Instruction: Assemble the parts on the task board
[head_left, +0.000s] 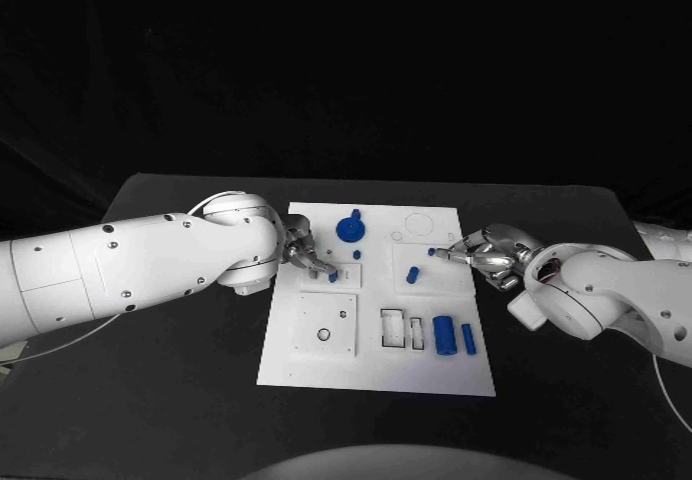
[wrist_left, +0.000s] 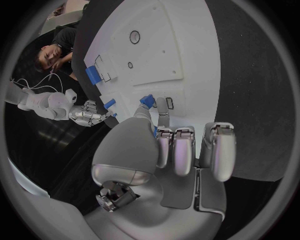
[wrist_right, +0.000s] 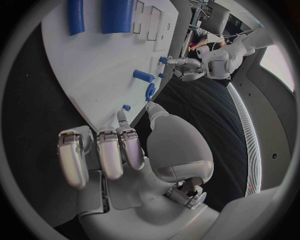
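The white task board (head_left: 378, 372) lies in the middle of the table. My left hand (head_left: 306, 252) reaches over its left side and is closed near a small blue part (head_left: 335, 275); the left wrist view shows that part (wrist_left: 147, 100) at the fingertips (wrist_left: 161, 104). My right hand (head_left: 486, 256) reaches in from the board's right edge, thumb and a finger nearly closed near a tiny blue part (head_left: 433, 251), which also appears just above the board (wrist_right: 126, 107). A blue round knob (head_left: 351, 230), a short blue peg (head_left: 413, 274) and two blue cylinders (head_left: 446, 336) rest on the board.
A raised square plate (head_left: 327, 322) with a small hole takes up the board's lower left. Rectangular slots (head_left: 392, 327) lie beside the cylinders. A circle outline (head_left: 420, 222) marks the far right corner. Black table (head_left: 173, 400) surrounds the board.
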